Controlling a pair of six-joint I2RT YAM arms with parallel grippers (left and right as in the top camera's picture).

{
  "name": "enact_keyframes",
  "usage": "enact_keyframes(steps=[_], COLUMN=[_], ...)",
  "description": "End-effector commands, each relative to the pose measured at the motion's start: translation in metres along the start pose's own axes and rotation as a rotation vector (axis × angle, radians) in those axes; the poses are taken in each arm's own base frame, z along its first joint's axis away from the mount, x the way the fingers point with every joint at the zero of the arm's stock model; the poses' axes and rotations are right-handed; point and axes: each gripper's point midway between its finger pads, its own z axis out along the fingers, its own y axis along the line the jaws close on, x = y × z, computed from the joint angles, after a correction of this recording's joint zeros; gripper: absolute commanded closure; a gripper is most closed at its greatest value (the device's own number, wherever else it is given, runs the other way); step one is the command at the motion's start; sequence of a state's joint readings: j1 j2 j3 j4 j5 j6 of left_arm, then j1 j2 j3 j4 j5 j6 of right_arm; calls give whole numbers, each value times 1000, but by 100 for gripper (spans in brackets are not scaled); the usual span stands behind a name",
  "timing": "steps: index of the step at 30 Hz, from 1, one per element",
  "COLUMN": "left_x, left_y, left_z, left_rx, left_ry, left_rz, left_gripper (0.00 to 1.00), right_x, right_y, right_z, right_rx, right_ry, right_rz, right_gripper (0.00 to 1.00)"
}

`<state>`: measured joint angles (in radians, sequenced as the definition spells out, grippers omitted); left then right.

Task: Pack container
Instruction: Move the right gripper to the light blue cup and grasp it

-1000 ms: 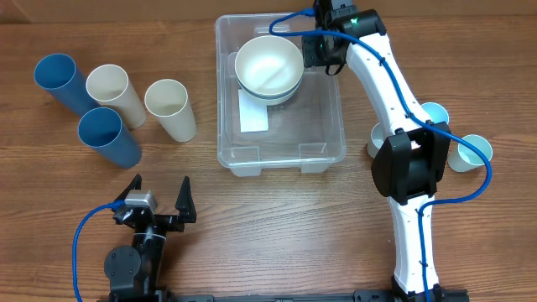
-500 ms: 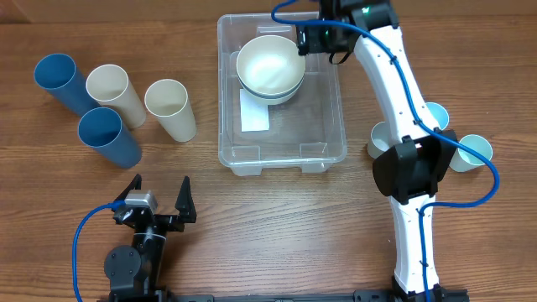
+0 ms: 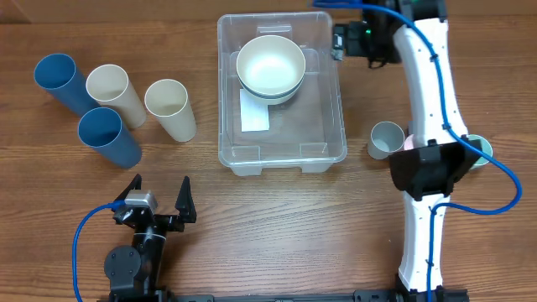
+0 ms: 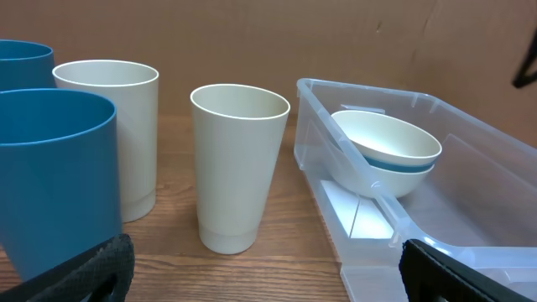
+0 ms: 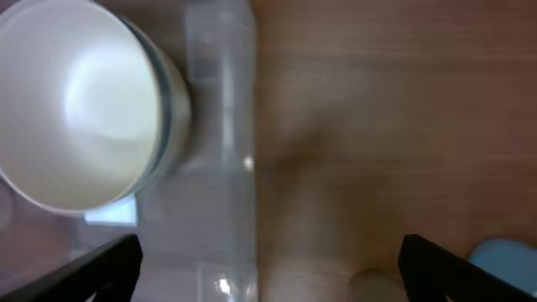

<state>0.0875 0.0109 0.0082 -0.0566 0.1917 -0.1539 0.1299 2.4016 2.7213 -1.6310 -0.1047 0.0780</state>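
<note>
Since a second ago the right gripper (image 3: 342, 42) has drawn back from over the bowls to just outside the container's right wall, and its jaws have spread. On the far left of the worktop (image 3: 277, 226) stand two blue cups (image 3: 57, 77) (image 3: 107, 134) and two cream cups (image 3: 109, 88) (image 3: 170, 105), all upright with nothing seen inside them. The left gripper (image 3: 159, 189) sits near the front edge, jaws wide apart and holding nothing. The container (image 3: 281, 161) lies at the middle back of the worktop. In its far half rest nested bowls (image 3: 270, 67), a cream one on top and a cream one at the bottom with a blue layer between, over part of the white label (image 3: 253, 116) on the floor. In the right wrist view the right gripper's fingers stand at the two bottom corners, wide apart, with nothing between them. A grey cup (image 3: 387, 138) stands right of the container, just beside the right arm (image 3: 428, 84). A pale blue cup (image 3: 480, 149) behind that arm is mostly hidden, so what it holds cannot be told.
</note>
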Motion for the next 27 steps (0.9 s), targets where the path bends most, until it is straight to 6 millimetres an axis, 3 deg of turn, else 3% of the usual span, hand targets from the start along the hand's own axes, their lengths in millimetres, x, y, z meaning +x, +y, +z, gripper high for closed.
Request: enact_keyframes(steps=[1,5,8,12,17,24,27], left_x=[0,0,0,0,0,0,0], left_y=[1,1,1,1,1,1,1], left_z=[0,0,0,0,0,0,0], left_rx=[1,1,1,1,1,1,1], left_ry=[-4,-4,-4,-4,-4,-4,-4], left_rz=[-7,-7,-7,-7,-7,-7,-7], left_gripper=[0,0,0,0,0,0,0], right_x=[2,-2,-2,17,62,98,102], right_y=[-19,-53,-84,-132,-189,-217,-219], right_z=[-57,-87,-95,-81,-59,-36,-29], right_rx=[4,20,38,78,120,212,218], right_ry=[-75,-141,-157,-78,73,205,220], right_rz=[47,207,320,463,613,637,638], right_gripper=[0,0,2,5,4,4,5])
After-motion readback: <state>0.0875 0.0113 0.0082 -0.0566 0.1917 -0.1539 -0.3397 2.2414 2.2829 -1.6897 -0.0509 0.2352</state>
